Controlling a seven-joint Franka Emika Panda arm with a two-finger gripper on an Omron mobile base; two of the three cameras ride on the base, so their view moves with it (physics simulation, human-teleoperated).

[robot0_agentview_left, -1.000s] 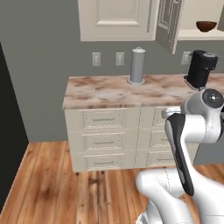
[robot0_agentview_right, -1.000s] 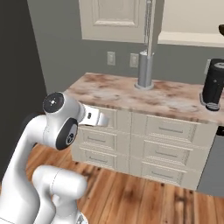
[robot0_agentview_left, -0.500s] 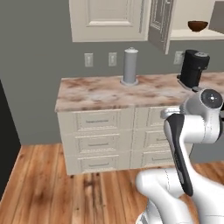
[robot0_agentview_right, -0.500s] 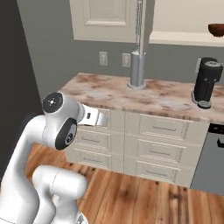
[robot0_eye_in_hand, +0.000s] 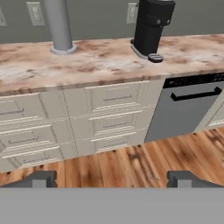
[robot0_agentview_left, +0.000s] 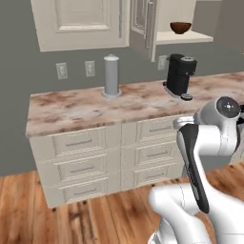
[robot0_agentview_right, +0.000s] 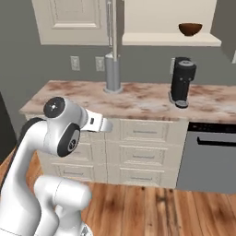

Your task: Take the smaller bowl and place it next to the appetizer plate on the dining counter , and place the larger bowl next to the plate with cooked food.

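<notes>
Nearest: the gripper [robot0_eye_in_hand: 112,178] is hanging over the wood floor [robot0_eye_in_hand: 131,162], jaws spread wide and holding nothing; one dark fingertip is sitting at each lower side of the hand view. The arm [robot0_agentview_left: 209,143] is folding up close to the base, reaching for nothing.

Middle: the desk [robot0_agentview_left: 76,107] with cream drawers [robot0_agentview_right: 143,133] is running along the wall, carrying a grey canister [robot0_agentview_left: 111,75] and a black coffee machine [robot0_agentview_left: 180,75]. A grey dishwasher front [robot0_agentview_right: 209,156] is sitting to the drawers' right.

Far: a small dark bowl [robot0_agentview_right: 190,29] is resting on an open shelf [robot0_agentview_right: 166,39] above the coffee machine, well apart from the jaws. It looks like the smaller bowl, though that is a judgement.

Progress: nothing appears done. This bowl is not yet picked up; both placements are left.

Change from a second ago: the whole scene is sliding left in both base views, so the base is travelling right along the desk. The coffee machine and shelf are now sitting further into the picture. The arm's pose is holding unchanged.
</notes>
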